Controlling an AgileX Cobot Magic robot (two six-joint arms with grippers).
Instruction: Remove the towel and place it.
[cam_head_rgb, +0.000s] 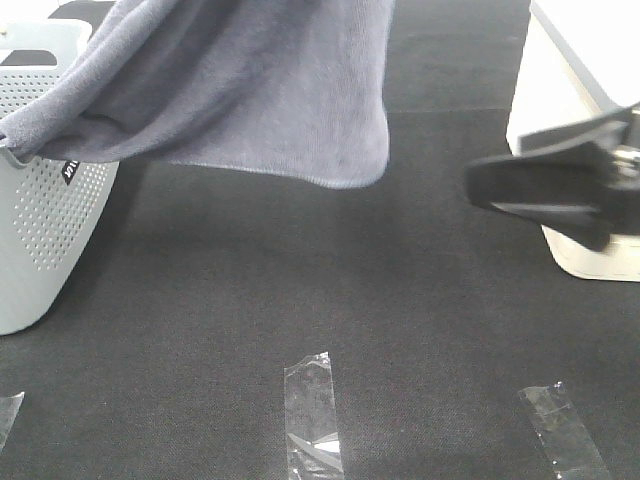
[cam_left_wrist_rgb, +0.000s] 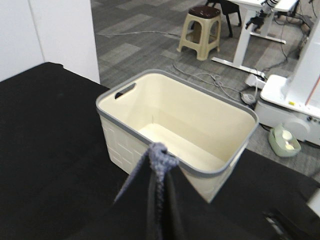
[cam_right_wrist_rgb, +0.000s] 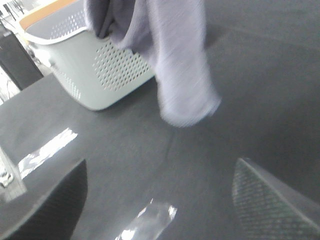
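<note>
The slate grey-blue towel (cam_head_rgb: 250, 90) hangs in the air from above the frame. Its left end still trails over the rim of the perforated pale basket (cam_head_rgb: 45, 230), and its lower hem hangs clear of the black table. In the left wrist view the towel (cam_left_wrist_rgb: 159, 160) is bunched to a pinched peak right at the left gripper, whose fingers are hidden under the cloth. My right gripper (cam_head_rgb: 480, 192) is open and empty, well above the table to the right of the towel. In its wrist view (cam_right_wrist_rgb: 160, 167) the towel (cam_right_wrist_rgb: 180, 75) hangs ahead.
A cream bin with a grey rim (cam_left_wrist_rgb: 180, 125) stands at the table's right side, behind the right gripper (cam_head_rgb: 560, 110). Clear tape strips (cam_head_rgb: 312, 410) (cam_head_rgb: 562, 425) lie on the black mat near the front edge. The perforated basket shows in the right wrist view (cam_right_wrist_rgb: 95, 70).
</note>
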